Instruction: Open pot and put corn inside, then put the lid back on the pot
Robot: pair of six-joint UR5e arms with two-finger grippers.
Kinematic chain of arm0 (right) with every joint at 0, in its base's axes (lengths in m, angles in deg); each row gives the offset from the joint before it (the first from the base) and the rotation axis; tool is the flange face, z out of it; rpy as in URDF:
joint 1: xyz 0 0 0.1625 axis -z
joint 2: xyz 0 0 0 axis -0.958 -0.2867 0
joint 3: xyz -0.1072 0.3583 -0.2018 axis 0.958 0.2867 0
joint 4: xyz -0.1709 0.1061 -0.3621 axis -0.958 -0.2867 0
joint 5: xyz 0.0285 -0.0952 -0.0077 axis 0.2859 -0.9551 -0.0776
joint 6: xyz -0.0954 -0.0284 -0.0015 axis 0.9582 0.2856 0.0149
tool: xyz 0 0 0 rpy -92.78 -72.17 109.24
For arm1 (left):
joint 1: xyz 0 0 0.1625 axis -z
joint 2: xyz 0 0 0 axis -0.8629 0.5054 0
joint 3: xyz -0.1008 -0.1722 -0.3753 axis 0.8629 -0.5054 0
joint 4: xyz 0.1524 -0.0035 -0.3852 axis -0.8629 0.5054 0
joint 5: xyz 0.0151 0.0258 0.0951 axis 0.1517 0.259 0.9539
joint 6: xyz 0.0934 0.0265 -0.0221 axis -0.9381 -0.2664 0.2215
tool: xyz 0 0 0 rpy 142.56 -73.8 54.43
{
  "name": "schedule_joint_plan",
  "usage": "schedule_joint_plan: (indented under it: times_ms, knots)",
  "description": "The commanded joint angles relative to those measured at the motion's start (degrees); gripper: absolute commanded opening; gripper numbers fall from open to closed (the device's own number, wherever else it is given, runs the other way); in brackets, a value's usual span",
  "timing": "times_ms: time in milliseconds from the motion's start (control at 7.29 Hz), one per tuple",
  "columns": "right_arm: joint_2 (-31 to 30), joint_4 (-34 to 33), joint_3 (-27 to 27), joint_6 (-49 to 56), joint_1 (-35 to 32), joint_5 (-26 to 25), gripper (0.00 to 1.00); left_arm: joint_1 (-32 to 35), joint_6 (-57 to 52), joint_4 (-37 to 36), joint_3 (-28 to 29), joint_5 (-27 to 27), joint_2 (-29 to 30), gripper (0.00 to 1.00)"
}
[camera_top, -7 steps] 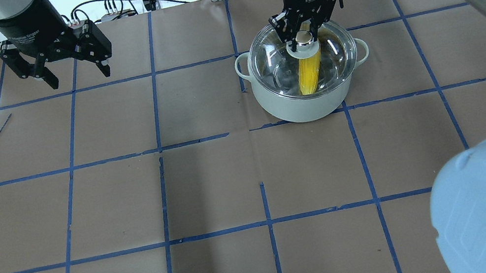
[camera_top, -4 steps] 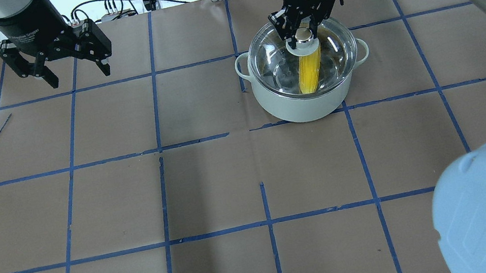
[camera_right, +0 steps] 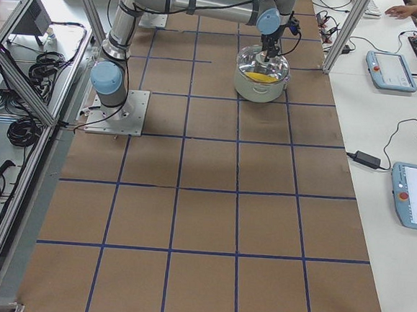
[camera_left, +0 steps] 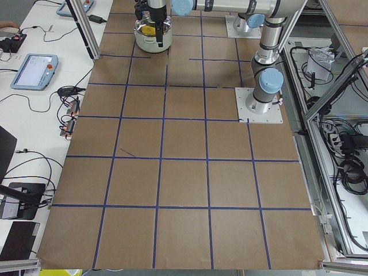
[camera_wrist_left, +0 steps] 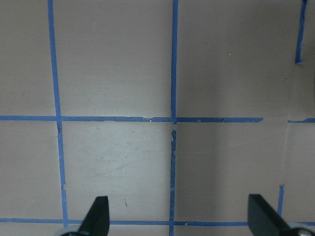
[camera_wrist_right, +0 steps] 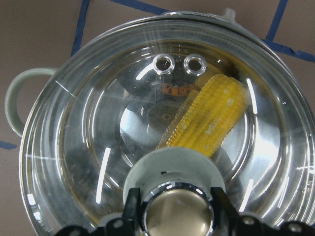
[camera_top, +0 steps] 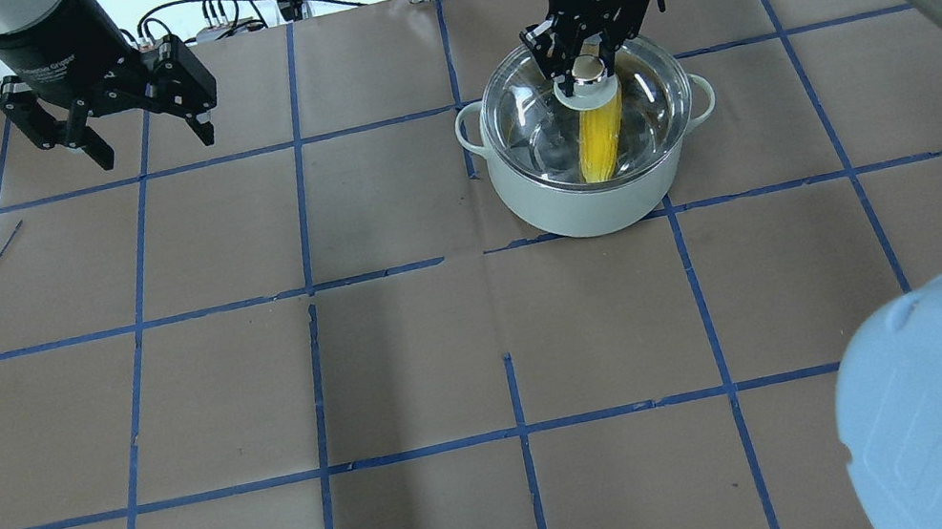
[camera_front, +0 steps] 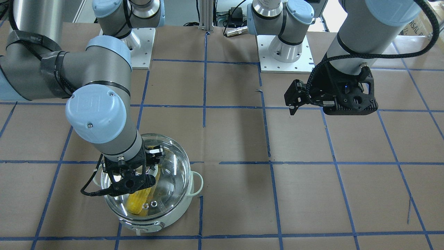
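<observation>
The pale mint pot (camera_top: 587, 207) stands on the table at the back right, with the clear glass lid (camera_top: 532, 113) seated on its rim. The yellow corn (camera_top: 602, 146) lies inside and shows through the glass. My right gripper (camera_top: 589, 69) comes straight down and is shut on the lid's knob (camera_wrist_right: 177, 216), one finger on each side. In the right wrist view the corn (camera_wrist_right: 211, 118) lies under the lid (camera_wrist_right: 98, 147), near the two vent holes (camera_wrist_right: 179, 64). My left gripper (camera_top: 154, 149) is open and empty, hovering at the back left, far from the pot.
The table is brown paper with a grid of blue tape (camera_top: 310, 285). The left wrist view shows only paper below the open left gripper (camera_wrist_left: 179, 216). The pot's side handles (camera_top: 465, 130) stick out left and right. Cables lie beyond the table's far edge (camera_top: 241, 4).
The right gripper has stayed still, holding the knob of the lid on the pot's rim. The left arm has hardly moved.
</observation>
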Motion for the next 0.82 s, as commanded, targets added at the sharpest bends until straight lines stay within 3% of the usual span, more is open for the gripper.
schedule_joint_plan:
  times_ms: [0,137,275,686]
  knots:
    - [0.26,-3.35,-0.14,-0.43,0.0,-0.26,0.56,0.03,0.0,0.0,-0.02,-0.07,-0.05,1.0]
    - [0.26,-4.77,-0.49,-0.79,0.0,-0.52,0.85,0.03,0.0,0.0,-0.02,0.02,0.03,1.0]
    - [0.17,-4.78,-0.76,-0.79,0.0,-0.7,0.99,0.03,0.0,0.0,-0.02,-0.07,-0.05,1.0]
    - [-1.05,-4.79,-1.11,-1.49,0.09,-0.79,1.0,0.03,0.0,0.0,0.07,-0.07,-0.14,1.0]
